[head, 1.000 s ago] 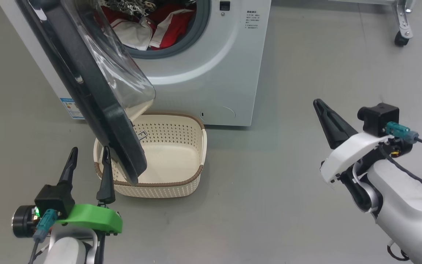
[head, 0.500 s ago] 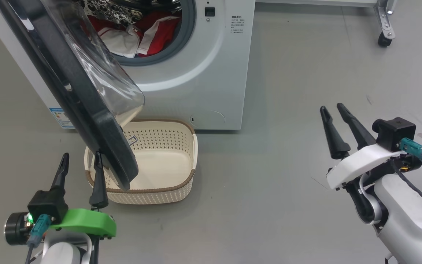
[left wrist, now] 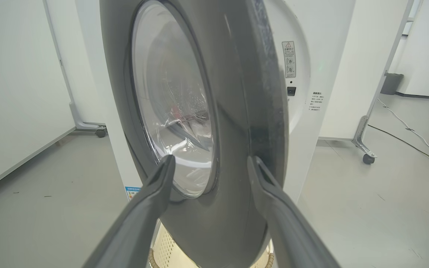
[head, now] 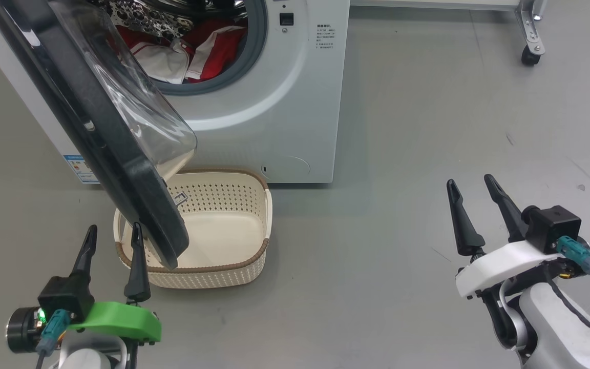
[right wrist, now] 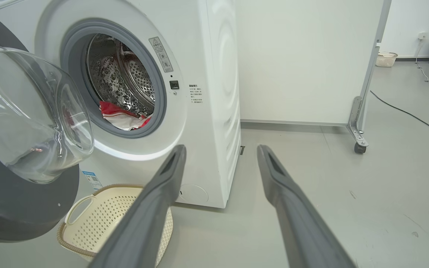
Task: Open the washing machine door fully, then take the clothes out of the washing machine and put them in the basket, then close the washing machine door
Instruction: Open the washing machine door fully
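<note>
Grey floor (head: 387,154) throughout. Washing machine (head: 295,102) far left, its door (head: 121,174) only part-open, overhanging the basket (head: 213,271), which is parked under the drum mouth, likely for a short drop. Clothes (head: 192,46) lie inside the drum. Left gripper (head: 113,228) is spread wide and empty, just near the door's lower rim; contact unclear. Right gripper (head: 469,180) is spread and empty, well right of the machine.

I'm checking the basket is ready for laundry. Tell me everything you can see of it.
The basket is a cream plastic tub, rounded rectangular, with perforated walls, a brown woven-look rim and a side handle. It stands upright on the grey floor, just before the washing machine. The open door hangs over its left end, hiding part. What shows of its inside holds nothing.
</note>
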{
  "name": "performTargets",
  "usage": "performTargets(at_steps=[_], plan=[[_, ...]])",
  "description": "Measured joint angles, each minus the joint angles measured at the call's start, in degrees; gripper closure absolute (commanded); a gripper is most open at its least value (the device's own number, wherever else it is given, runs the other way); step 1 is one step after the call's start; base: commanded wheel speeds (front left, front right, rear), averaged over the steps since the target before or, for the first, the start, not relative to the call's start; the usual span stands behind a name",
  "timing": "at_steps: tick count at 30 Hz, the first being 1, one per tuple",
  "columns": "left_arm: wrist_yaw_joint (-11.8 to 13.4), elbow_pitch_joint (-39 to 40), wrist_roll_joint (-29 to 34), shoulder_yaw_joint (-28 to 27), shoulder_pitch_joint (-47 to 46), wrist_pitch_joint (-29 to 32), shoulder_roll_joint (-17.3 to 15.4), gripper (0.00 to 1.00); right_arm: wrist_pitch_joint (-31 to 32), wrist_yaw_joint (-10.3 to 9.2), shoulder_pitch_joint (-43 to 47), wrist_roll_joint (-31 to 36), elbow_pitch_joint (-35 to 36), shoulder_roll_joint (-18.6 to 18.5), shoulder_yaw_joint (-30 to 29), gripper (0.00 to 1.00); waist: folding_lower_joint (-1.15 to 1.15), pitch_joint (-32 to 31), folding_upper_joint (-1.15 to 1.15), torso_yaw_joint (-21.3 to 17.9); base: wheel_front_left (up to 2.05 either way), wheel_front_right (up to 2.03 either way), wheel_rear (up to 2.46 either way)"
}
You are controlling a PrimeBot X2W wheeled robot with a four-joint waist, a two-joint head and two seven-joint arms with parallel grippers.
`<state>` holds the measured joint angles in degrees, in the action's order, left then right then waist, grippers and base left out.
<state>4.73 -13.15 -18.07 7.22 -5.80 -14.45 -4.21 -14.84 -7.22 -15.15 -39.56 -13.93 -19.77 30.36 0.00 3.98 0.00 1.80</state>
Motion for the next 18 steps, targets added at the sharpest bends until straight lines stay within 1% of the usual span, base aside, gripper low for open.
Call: performTargets(at_steps=[8,18], plan=[[-0.3,0.0,-0.1,-0.6,0.0,0.0,0.3,0.0,0.0,0.0,3.1,3.8,2.6,1.9,-3.0,0.0,0.0,0.0,0.0,-0.1,0.0,0.0,0.0],[-0.3,-0.1,0.0,-1.0,0.1,0.0,0.6,0.0,0.0,0.0,6.5,6.4,4.7,3.9,-5.4,0.0,0.0,0.1,0.0,-0.2,0.0,0.0,0.0]])
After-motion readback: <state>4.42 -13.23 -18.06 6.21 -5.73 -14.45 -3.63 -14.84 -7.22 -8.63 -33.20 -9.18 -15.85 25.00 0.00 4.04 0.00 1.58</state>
